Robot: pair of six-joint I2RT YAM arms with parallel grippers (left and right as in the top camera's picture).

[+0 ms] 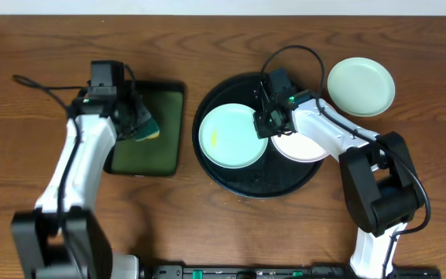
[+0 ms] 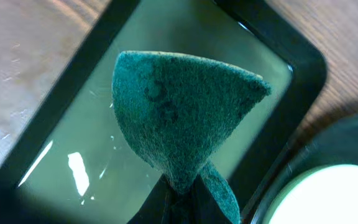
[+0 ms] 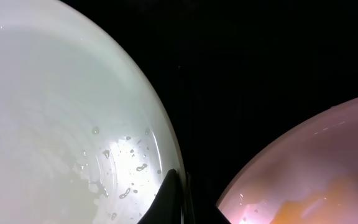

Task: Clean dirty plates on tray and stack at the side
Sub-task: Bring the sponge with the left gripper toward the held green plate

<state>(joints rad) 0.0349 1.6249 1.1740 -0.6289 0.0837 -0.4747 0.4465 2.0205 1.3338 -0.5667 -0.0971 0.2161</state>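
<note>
Stretching left arm point(image 1: 80, 163) forward from near edge, wrist tipping down, clamping left gripper point(image 1: 139, 124) shut on green sponge point(image 2: 179, 118). Reaching right arm point(image 1: 327, 136) in from near right, elbow folding, forearm angling leftward, pinching right gripper point(image 1: 263, 124) fingertips point(image 3: 169, 196) together on rim of mint plate point(image 1: 227, 136).

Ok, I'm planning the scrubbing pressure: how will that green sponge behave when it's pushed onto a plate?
Probably floppy: the sponge is folded into a cone where the left gripper pinches it. Likely light, since that small pinch carries it above the green tray. Its fuzzy face should drag rather than slide.
</note>
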